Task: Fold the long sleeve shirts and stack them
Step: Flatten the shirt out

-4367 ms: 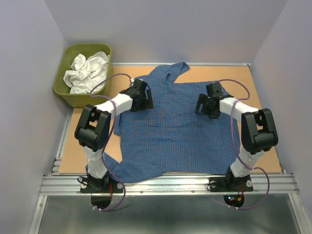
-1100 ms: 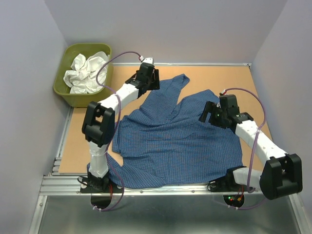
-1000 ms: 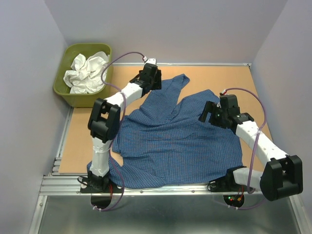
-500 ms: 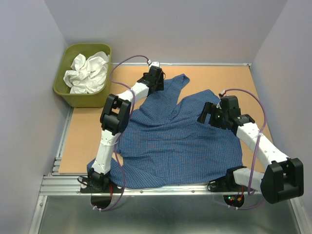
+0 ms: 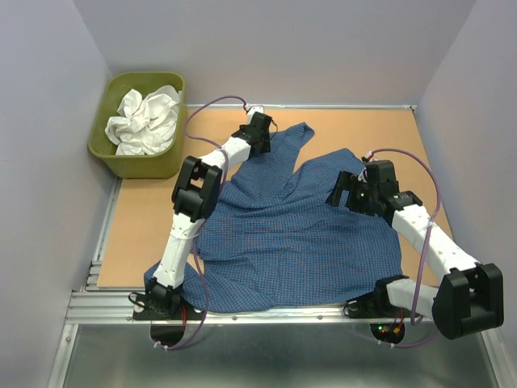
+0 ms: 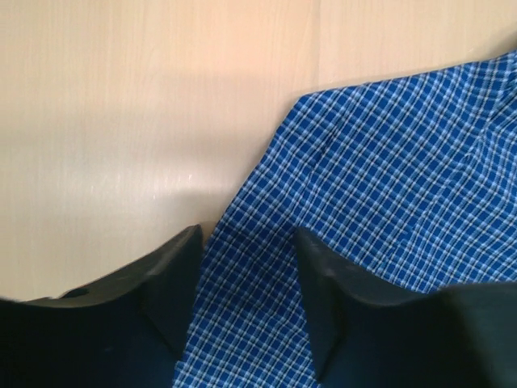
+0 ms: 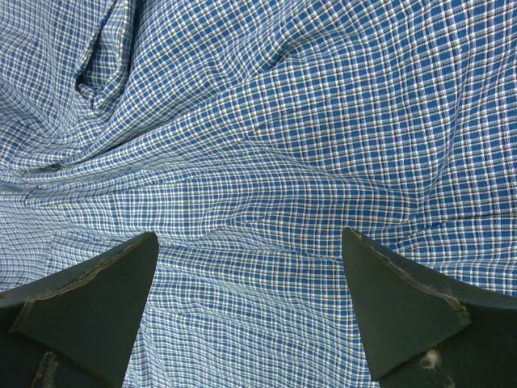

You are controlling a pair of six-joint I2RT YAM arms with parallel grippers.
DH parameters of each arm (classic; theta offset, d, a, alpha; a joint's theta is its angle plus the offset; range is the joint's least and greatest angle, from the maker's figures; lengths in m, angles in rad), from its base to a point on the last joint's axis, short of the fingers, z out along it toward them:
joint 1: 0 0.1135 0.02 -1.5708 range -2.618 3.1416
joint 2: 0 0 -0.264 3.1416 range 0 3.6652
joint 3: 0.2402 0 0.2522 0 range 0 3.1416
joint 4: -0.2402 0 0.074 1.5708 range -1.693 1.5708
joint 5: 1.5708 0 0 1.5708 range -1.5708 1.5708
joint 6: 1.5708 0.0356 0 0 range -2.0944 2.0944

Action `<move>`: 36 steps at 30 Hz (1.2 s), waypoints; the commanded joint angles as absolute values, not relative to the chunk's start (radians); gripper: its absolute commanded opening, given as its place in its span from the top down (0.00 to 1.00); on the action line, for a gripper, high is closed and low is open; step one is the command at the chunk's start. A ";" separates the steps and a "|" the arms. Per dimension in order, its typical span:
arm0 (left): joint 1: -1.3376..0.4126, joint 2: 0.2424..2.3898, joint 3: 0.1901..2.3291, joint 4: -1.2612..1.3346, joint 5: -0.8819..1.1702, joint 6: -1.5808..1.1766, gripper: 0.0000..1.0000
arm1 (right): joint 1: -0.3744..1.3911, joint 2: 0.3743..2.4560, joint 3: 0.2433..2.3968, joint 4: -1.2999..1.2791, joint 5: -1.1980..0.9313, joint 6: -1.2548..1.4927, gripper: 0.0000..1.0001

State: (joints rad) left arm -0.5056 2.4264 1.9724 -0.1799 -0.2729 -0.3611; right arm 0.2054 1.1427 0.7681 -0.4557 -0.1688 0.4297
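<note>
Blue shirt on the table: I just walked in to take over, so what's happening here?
Two robot arms are working on the blue shirt, which lies rumpled and unfolded on the table. The left claw straddles its far edge, jaws apart. The right claw hovers open over its right side. A white garment sits crumpled in the green tub.

A: Work surface?
B: Pale tan wooden board. An aluminium rail runs along its near edge.
A: Container?
B: Olive-green tub, at the board's far left corner, beside the left wall.
A: Enclosure?
B: Plain grey walls on three sides.
</note>
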 commanded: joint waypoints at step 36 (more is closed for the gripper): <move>-0.661 1.810 1.214 0.025 -0.051 -0.561 1.00 | 0.215 1.017 0.690 -0.394 -0.178 0.408 0.00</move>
State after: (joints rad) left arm -0.6228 1.7279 1.3437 0.0532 -0.1635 -0.4759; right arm 0.2054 1.0378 0.7200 -0.4335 -0.1768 0.4187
